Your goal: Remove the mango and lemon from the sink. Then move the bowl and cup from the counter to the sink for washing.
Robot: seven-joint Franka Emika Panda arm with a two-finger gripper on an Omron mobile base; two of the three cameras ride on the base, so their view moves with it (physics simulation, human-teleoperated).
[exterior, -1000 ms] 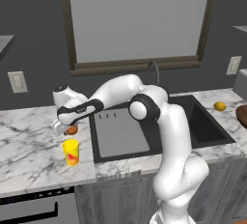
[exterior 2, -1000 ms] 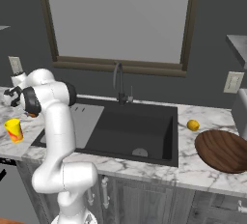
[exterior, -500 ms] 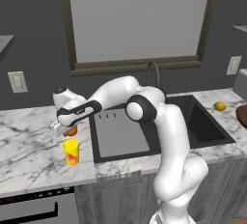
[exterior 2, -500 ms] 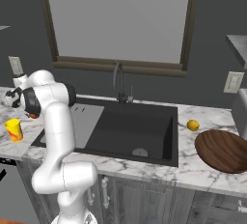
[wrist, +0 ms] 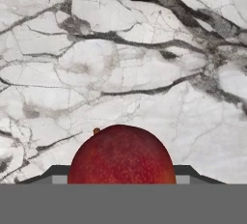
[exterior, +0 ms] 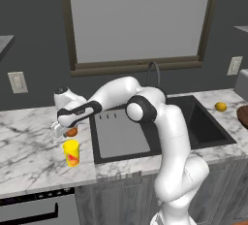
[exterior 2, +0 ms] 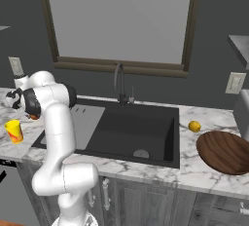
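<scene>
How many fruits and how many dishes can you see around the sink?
Fruits: 2, the small orange-red egg-shaped mango between the gripper's fingers, and the round yellow lemon on the white marble counter.
Dishes: 2, the small yellow cup and the wide dark reddish-brown wooden bowl.
Total: 4

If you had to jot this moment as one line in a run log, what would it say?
gripper: shut on mango, over counter left of sink | lemon: on counter | cup, bowl: not yet moved
</scene>
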